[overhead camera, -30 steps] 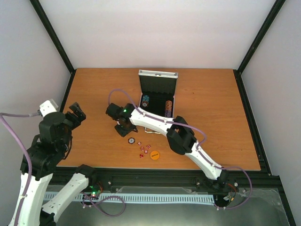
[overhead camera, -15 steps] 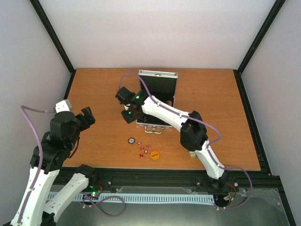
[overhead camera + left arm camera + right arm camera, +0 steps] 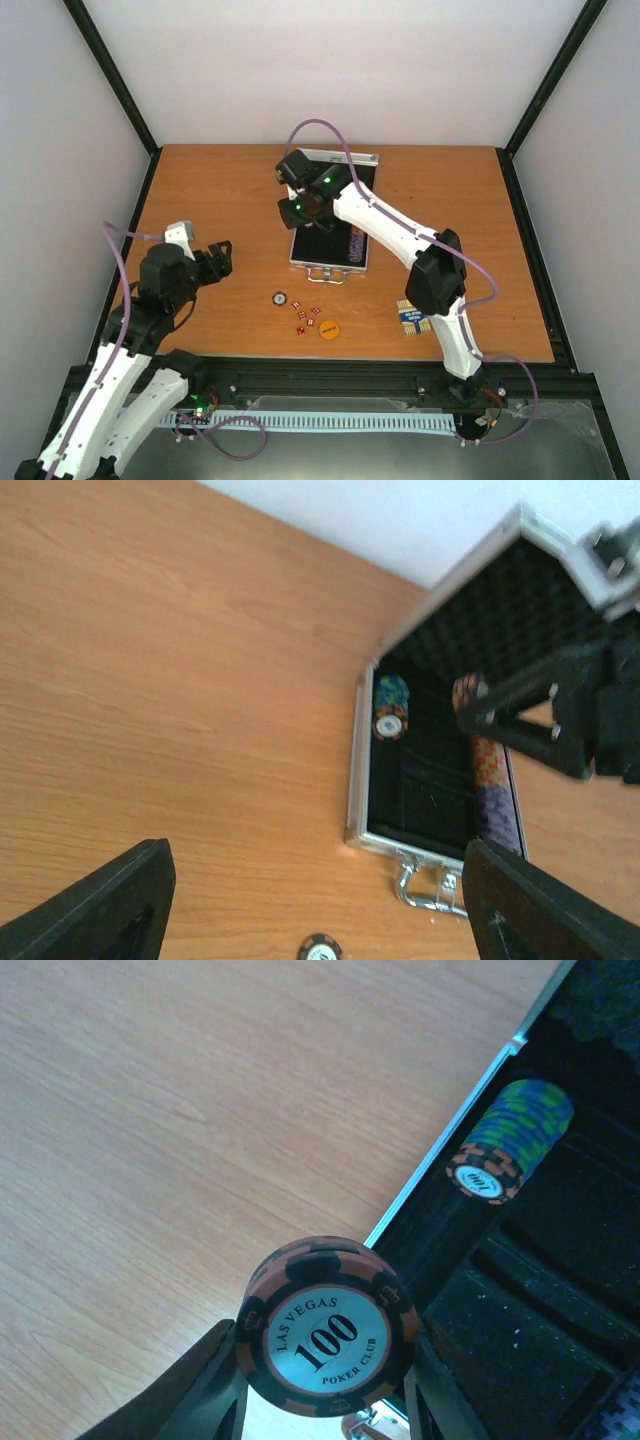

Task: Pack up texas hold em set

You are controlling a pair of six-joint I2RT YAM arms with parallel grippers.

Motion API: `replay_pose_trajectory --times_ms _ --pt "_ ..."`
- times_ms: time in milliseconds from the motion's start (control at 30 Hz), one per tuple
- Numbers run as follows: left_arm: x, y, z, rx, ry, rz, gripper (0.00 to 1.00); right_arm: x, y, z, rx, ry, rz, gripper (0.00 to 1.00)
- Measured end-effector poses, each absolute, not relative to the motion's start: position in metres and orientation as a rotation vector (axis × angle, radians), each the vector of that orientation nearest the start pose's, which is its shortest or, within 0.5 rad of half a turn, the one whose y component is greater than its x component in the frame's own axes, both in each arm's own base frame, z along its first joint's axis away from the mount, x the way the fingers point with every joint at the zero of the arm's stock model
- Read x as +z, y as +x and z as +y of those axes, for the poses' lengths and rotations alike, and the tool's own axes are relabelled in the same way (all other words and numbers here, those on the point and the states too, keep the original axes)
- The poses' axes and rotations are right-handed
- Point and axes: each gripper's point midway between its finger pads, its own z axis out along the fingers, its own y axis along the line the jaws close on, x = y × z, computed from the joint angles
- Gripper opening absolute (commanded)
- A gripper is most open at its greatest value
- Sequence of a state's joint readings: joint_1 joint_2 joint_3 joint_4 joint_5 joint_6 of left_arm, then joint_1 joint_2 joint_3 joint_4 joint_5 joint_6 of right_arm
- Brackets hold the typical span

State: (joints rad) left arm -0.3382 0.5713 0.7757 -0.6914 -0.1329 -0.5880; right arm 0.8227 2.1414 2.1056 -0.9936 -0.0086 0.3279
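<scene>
The small silver aluminium case [image 3: 330, 264] lies open toward the far middle of the bench [image 3: 220, 190], its lid standing up at the back and its metal handle [image 3: 325, 276] facing the arms. Inside the black lining, a short stack of blue-and-green poker chips [image 3: 510, 1135] lies on its side against the case's left wall, and a longer row of orange and purple chips [image 3: 490, 780] runs along its right wall. The right tool [image 3: 325, 1360] is raised at the case's left rim, clamped on a stack of chips, the front one orange-and-black striped and [image 3: 327, 1326] marked "Las Vegas 100 Poker Club", which it holds by the edge with the face toward the wrist camera. On the bench just in front of the case's handle lies one loose chip [image 3: 280, 298], then a scatter of tiny red dice [image 3: 308, 318] and the orange disc [image 3: 329, 328]. The blue-yellow card deck [image 3: 411, 318] lies off the case's near right corner. Well to the left of the case, the left tool [image 3: 215, 262] hangs above bare wood with its fingers spread and nothing between them.
</scene>
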Motion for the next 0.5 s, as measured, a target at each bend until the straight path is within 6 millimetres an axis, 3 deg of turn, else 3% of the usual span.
replay_pose_trajectory --times_ms 133,300,500 --pt "0.223 0.240 -0.076 -0.542 -0.312 2.060 0.99 0.186 0.374 0.388 0.443 -0.610 2.563 0.03" --pt "0.206 0.247 -0.095 -0.681 -0.258 1.950 1.00 0.192 0.378 0.385 0.494 -0.582 2.556 0.03" --pt "0.208 0.266 -0.115 -0.745 -0.172 1.811 1.00 0.208 0.375 0.386 0.569 -0.569 2.529 0.03"
